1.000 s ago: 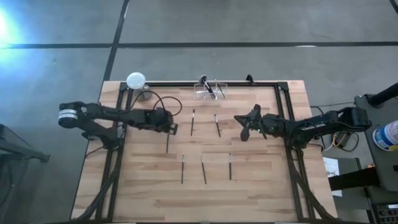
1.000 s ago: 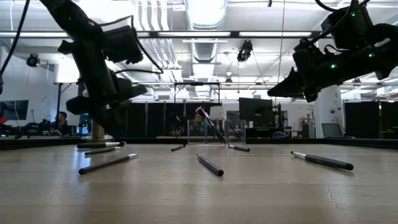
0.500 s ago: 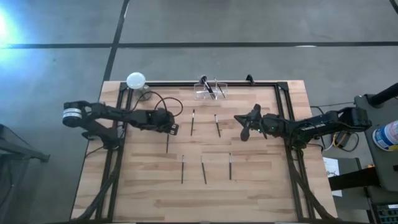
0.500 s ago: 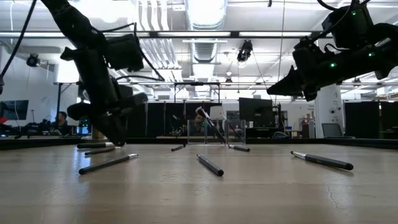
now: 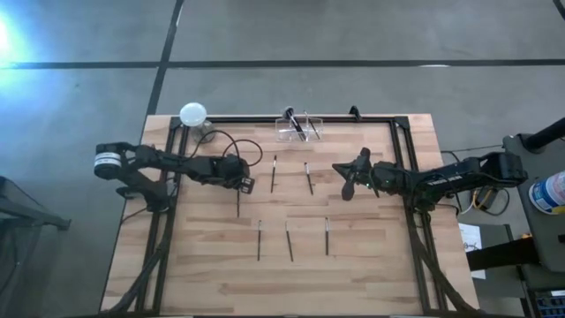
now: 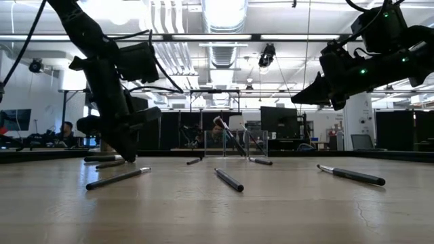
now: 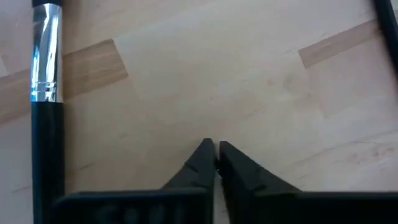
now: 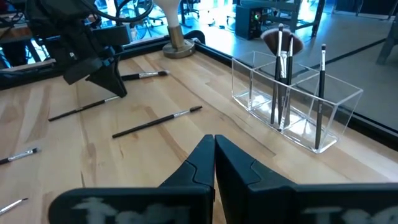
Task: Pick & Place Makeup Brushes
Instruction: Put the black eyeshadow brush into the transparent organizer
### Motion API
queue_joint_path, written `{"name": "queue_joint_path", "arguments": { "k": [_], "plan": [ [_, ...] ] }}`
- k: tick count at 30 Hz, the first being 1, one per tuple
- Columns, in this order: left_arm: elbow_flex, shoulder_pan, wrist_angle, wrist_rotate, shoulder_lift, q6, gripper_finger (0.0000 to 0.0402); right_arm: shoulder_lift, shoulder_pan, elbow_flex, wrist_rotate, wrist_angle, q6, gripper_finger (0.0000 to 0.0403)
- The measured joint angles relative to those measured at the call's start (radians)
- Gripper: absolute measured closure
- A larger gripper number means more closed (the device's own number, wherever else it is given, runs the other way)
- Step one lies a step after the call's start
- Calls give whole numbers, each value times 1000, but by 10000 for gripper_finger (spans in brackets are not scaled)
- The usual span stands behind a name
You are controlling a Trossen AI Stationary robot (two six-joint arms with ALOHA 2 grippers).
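Apparently missing its target, the left gripper [image 7: 216,155] clenched empty on the table [image 5: 371,265], a makeup brush [image 7: 46,118] lying just beside it.

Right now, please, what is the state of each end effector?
Left end effector: closed on nothing; a brush lies on the table beside it.
Right end effector: closed, empty, held above the table.
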Motion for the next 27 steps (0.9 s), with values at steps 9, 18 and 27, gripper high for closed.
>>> {"name": "queue_joint_path", "arguments": {
  "k": [9,18,27],
  "plan": [
    [-2,-5,20,17,-94,50,401,0,0,0,23,1,0,394],
    [-16,-26,359,-163,-199,168,401,1,0,0,24,0,14,394],
    [-144,-31,1177,-39,-22,334,401,3,-1,0,-66,15,120,394]
  ]
}}
